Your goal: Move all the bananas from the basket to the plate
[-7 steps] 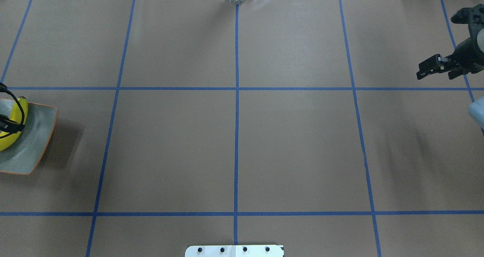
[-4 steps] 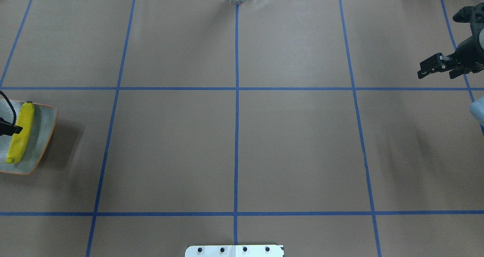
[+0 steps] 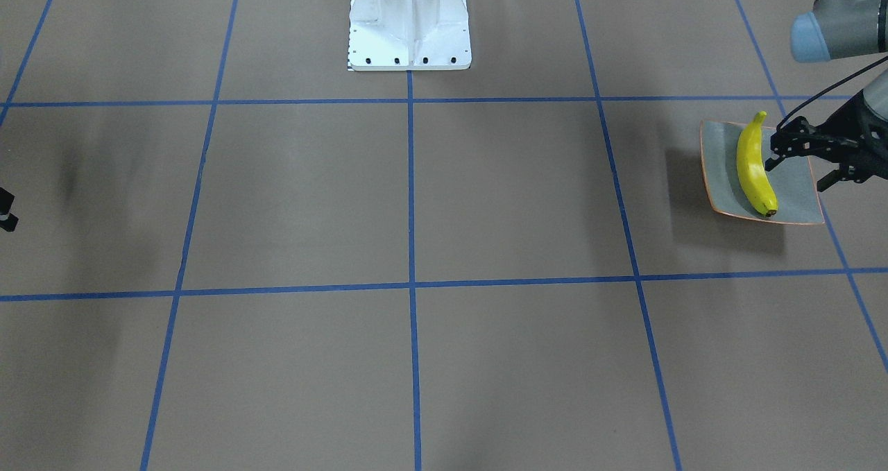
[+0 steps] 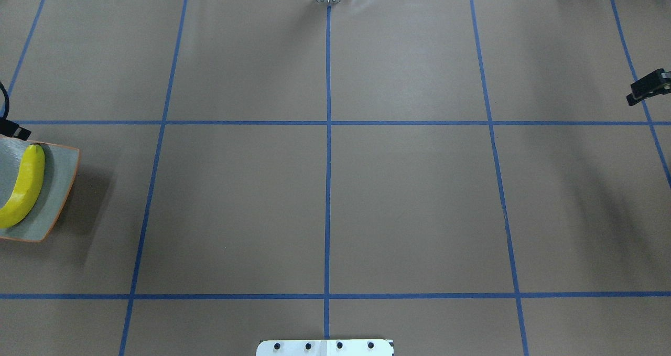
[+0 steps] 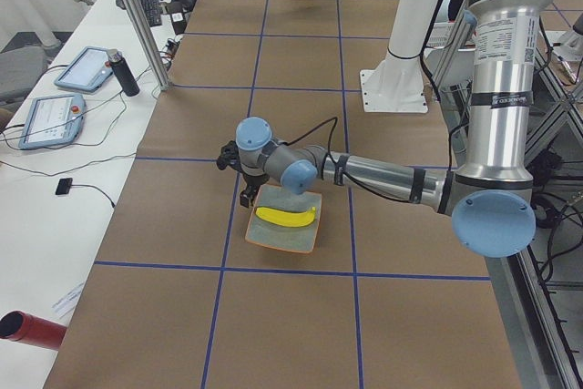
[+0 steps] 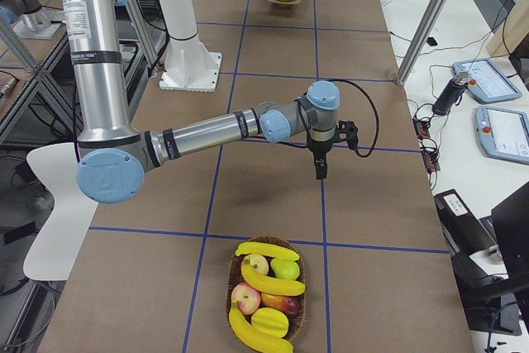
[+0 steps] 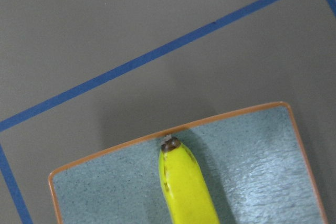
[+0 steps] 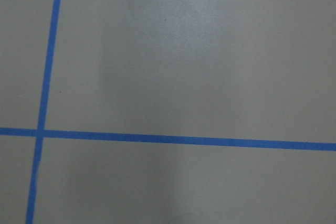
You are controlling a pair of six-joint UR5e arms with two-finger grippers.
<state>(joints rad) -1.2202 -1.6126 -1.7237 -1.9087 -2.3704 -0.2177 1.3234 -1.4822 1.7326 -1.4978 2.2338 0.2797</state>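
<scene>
One yellow banana [image 3: 755, 162] lies loose on the square grey-green plate [image 3: 798, 197] at the table's left end, also seen in the overhead view as banana [image 4: 23, 185] on plate [image 4: 57, 193]. My left gripper [image 3: 801, 167] hovers open just beside it, holding nothing. The left wrist view looks down on the banana's tip [image 7: 184, 182] and the plate [image 7: 252, 156]. At the other end, the basket [image 6: 302, 283] holds three bananas [image 6: 273, 280] among apples. My right gripper [image 6: 320, 169] hangs above the table short of the basket. Only one of its fingers [image 4: 647, 87] shows overhead, but it is open.
The white robot base [image 3: 409, 23] stands at the table's middle edge. Blue tape lines [image 4: 327, 162] grid the brown table. A metal post [image 5: 137, 20], tablets [image 5: 46, 120] and a dark cylinder [image 5: 125, 75] stand on the operators' side.
The left gripper let go of the banana, which now lies on the plate, and drew back off it. The right gripper slid right, almost out of the overhead view.
</scene>
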